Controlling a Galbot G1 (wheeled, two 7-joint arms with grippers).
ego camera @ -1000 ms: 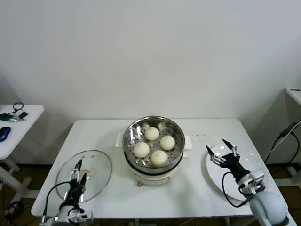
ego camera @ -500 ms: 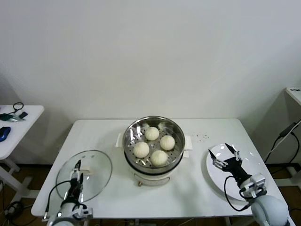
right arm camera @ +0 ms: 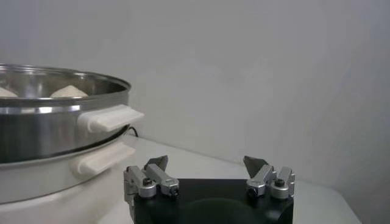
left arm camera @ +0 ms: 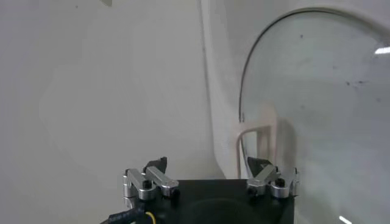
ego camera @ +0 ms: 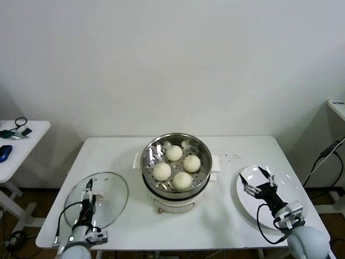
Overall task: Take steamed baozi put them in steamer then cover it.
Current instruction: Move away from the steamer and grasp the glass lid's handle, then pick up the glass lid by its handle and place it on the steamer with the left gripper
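Several cream-white baozi (ego camera: 183, 180) lie in the shiny steamer (ego camera: 144, 167) on its white cooker base at the table's middle. The glass cover (ego camera: 110, 208) lies flat at the front left, its white handle (ego camera: 101, 196) at the centre. My left gripper (ego camera: 88, 190) hovers open over the cover, just beside the handle. In the left wrist view the cover (left arm camera: 317, 91) and handle (left arm camera: 256, 139) are ahead of the empty left gripper (left arm camera: 207, 163). My right gripper (ego camera: 257, 180) is open over the white plate (ego camera: 285, 186). The right wrist view shows the steamer (right arm camera: 55, 122) and a baozi (right arm camera: 68, 91) beyond the right gripper (right arm camera: 206, 161).
The white table (ego camera: 226, 221) carries the cooker, cover and plate. A small side table (ego camera: 11, 156) with cables and small items stands at far left. Another white surface (ego camera: 337, 105) and a hanging cable are at far right.
The right gripper has drawn back a little over the plate toward the table's front edge. The left gripper has shifted slightly over the cover. Both stay open.
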